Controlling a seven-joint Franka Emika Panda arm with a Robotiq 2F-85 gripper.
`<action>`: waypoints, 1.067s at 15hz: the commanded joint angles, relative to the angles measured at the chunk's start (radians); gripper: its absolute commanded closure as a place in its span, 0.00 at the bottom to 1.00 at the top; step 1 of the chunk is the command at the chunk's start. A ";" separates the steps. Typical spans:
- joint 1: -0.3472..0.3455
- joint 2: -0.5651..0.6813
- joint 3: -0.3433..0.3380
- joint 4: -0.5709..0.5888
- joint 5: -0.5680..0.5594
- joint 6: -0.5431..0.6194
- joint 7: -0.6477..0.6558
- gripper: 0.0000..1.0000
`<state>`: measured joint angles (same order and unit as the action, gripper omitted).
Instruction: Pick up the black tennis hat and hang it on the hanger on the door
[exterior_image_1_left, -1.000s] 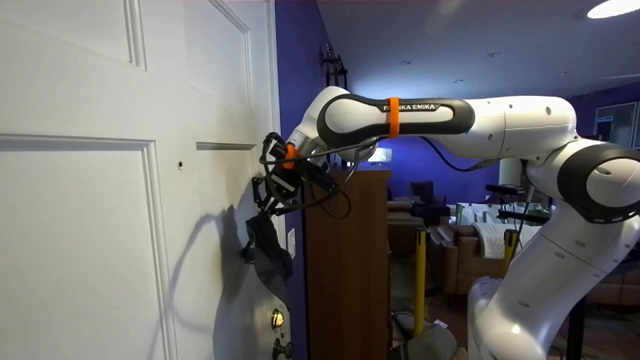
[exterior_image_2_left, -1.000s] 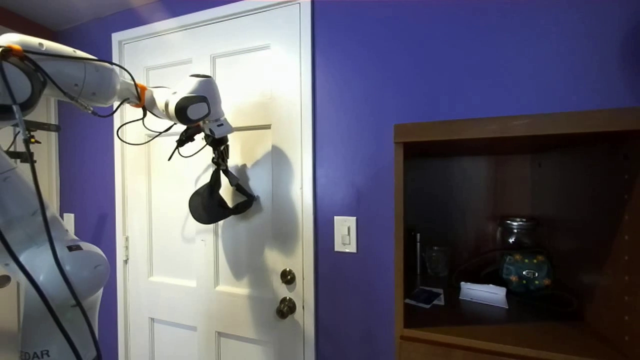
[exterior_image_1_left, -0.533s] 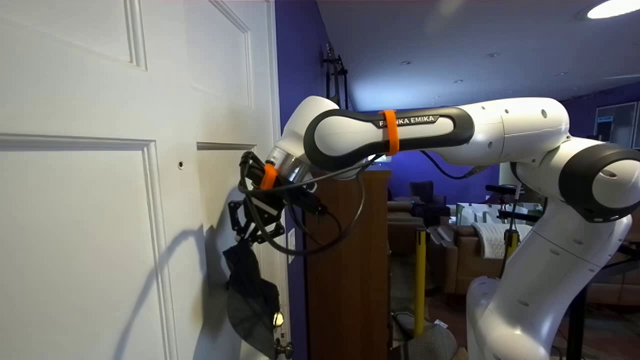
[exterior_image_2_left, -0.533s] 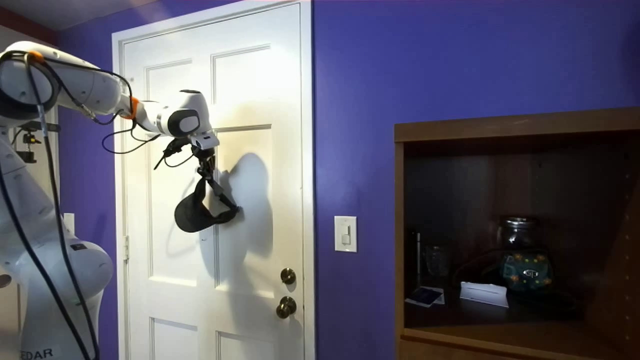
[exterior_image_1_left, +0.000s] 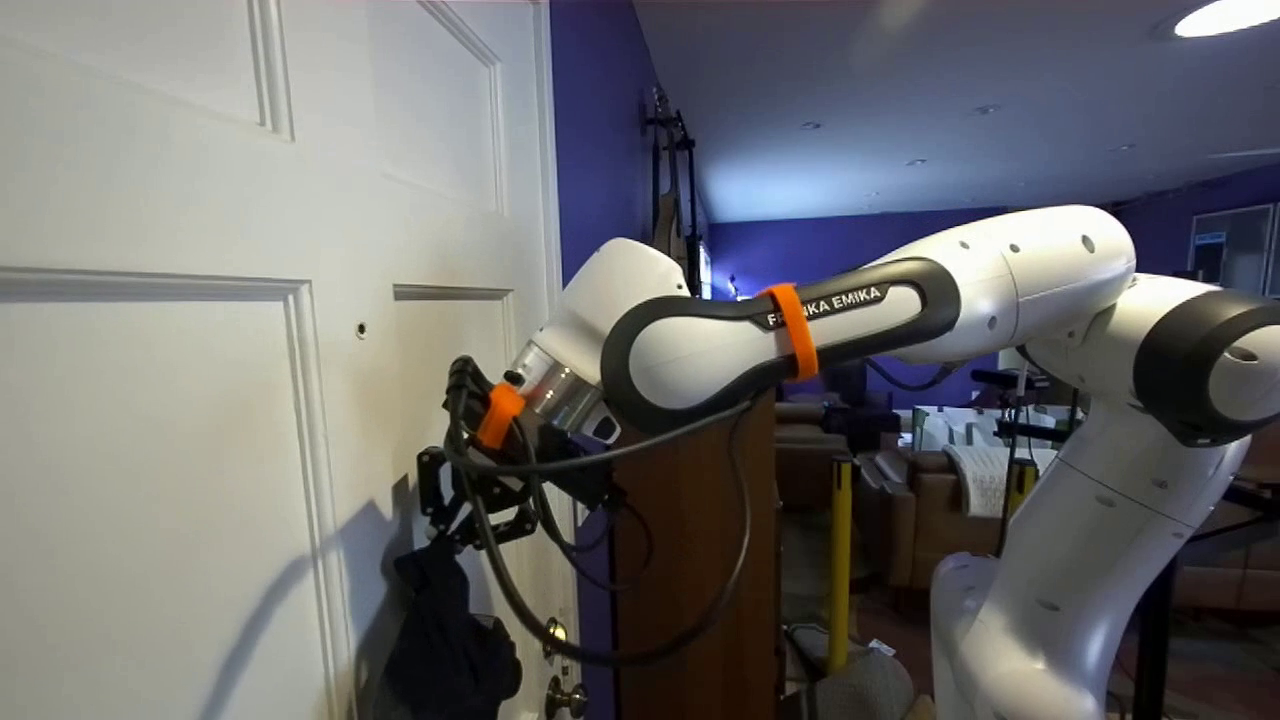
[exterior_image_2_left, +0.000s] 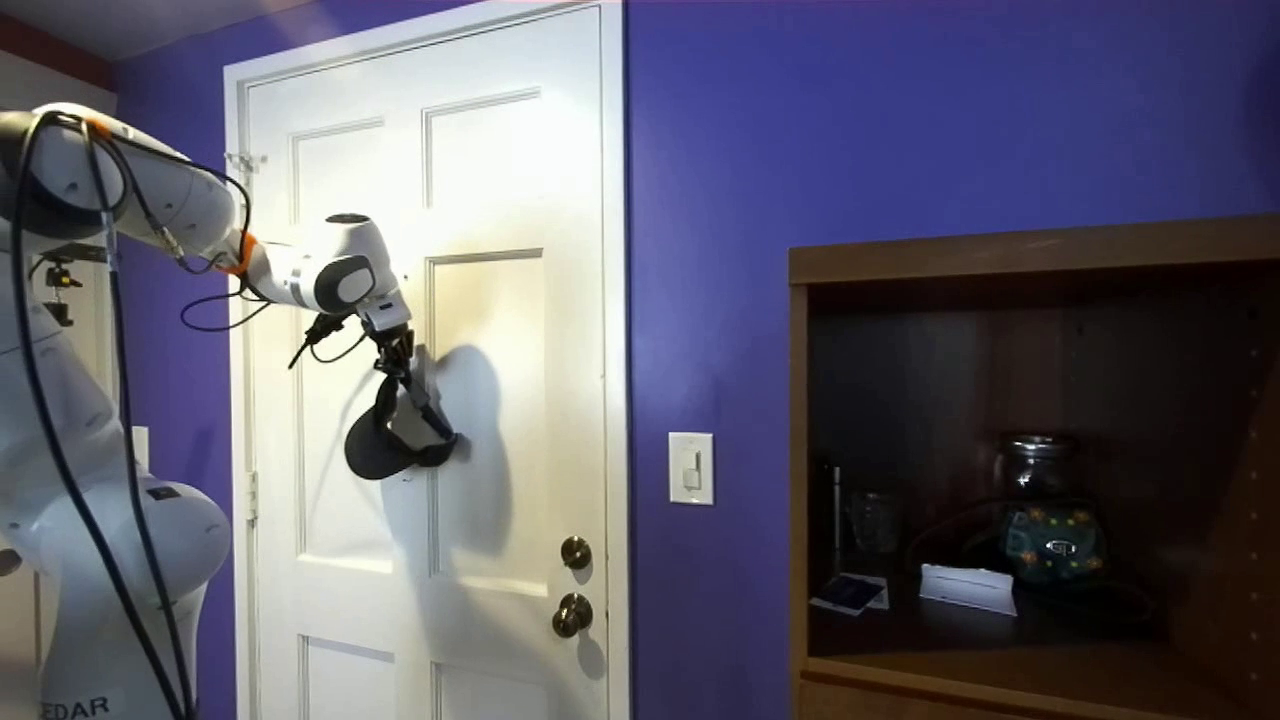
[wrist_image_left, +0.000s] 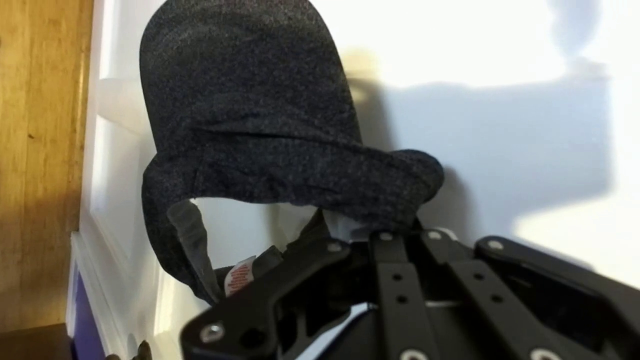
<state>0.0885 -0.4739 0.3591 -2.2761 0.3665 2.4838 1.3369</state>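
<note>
The cabinet (exterior_image_2_left: 1030, 252) holds a jar (exterior_image_2_left: 1036, 464) and bag (exterior_image_2_left: 1052, 545), the pincer (wrist_image_left: 409, 237) a hat (wrist_image_left: 260, 150).

The wrist view's top edge crops the hat (wrist_image_left: 245, 75), my hand (wrist_image_left: 410, 236) hides part of its band (wrist_image_left: 300, 172), and its tag (wrist_image_left: 239, 276) is too blurred for me to read. In both exterior views, the bottom edge cuts off the door (exterior_image_2_left: 530, 420).
</note>
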 joint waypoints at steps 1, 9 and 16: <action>0.039 0.031 0.008 -0.036 0.009 0.122 0.056 0.99; 0.077 0.068 -0.012 -0.051 -0.012 0.177 0.054 0.96; 0.108 0.102 -0.005 -0.038 -0.001 0.162 0.051 0.99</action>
<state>0.1684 -0.3948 0.3599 -2.3281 0.3677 2.6582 1.3769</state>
